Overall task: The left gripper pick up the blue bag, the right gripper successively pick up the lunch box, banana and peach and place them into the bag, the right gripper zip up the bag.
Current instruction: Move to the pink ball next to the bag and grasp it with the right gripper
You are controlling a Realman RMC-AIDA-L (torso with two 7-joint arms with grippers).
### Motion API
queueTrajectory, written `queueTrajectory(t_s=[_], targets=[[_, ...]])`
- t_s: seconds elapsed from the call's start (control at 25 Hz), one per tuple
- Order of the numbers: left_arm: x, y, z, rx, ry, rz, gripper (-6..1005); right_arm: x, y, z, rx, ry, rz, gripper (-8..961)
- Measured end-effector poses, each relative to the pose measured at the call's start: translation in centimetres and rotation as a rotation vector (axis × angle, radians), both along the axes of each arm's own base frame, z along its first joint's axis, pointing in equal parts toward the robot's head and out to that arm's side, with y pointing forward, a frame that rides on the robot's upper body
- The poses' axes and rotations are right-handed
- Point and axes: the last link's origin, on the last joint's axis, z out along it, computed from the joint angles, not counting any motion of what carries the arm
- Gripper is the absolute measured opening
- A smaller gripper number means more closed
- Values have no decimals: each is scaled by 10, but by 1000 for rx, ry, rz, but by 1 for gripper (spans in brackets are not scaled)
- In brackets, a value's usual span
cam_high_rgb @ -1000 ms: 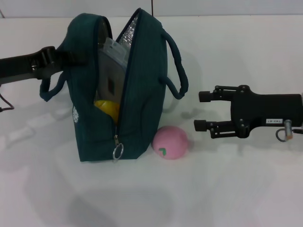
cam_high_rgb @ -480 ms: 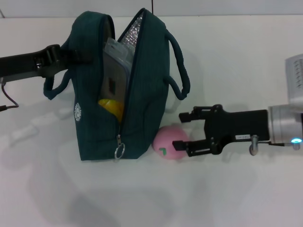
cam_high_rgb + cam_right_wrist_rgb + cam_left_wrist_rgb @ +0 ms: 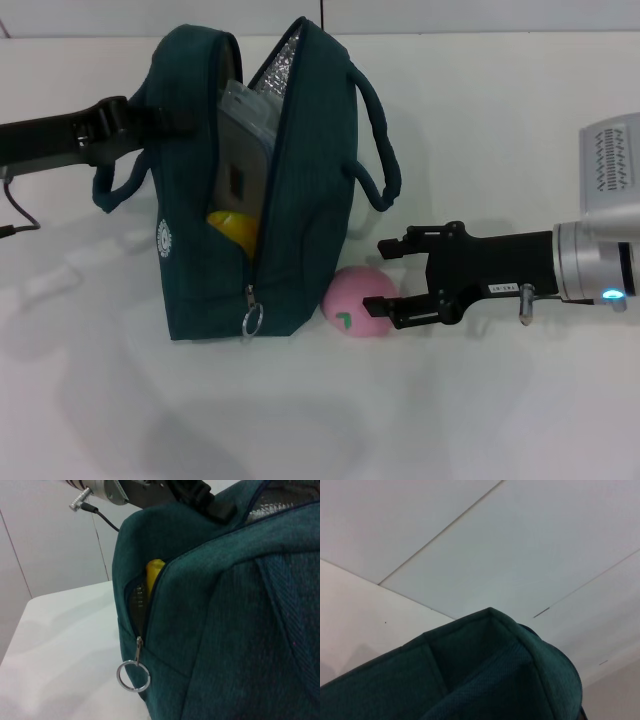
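Bag (image 3: 290, 200) upright on tabletop (image 3: 480, 420), mouth open for loading. Left gripper (image 3: 150, 118) at bag's upper edge, steadying; jaws' state unclear. Peach (image 3: 355, 302) touching bag's base. Right gripper (image 3: 388, 283) jaws spread beside peach, likely for grasp.

The head view looks forward and down from above, taking in the whole upright dark teal fabric bag (image 3: 260, 190) on the white table (image 3: 420, 420). The left wrist view sits tight against the bag's upper edge (image 3: 490, 680), facing past it to pale wall panels. The right wrist view looks low and close at the bag's side, sharing its round metal zipper ring (image 3: 133, 675) with the head view (image 3: 250, 319)
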Motion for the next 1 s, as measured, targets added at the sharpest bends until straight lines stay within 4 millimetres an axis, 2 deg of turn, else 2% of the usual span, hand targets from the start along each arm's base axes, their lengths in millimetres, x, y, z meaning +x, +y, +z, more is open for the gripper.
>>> queueTrajectory(t_s=[0.56,1.0], targets=[[2,0,-3,-4,-13,1,36,1,2,-5,14,-24,0,770],[3,0,-5,-7,-20,0,37,-10,2,-13,-4,-17,12,770]])
